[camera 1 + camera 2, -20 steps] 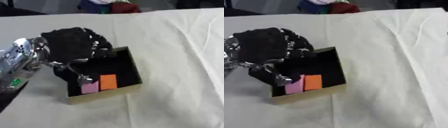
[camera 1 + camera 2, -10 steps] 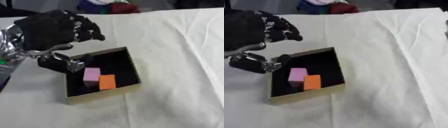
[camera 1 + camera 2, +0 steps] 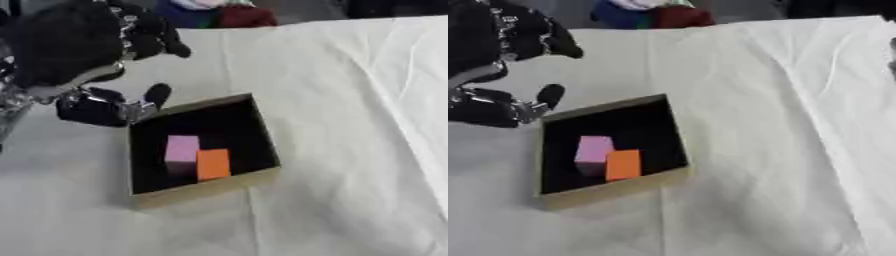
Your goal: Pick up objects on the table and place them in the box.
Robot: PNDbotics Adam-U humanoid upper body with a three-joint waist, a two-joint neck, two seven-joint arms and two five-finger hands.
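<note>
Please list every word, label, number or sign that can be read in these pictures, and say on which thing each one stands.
None can be read. The box, the pink block, the orange block, the white cloth and the left hand show no writing.

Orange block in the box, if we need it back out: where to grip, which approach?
Come from straight above. The orange block lies flat in the box, near the front wall, with the pink block touching its left rear corner. Probably pinch its front and back faces; the left hand is open nearby.
</note>
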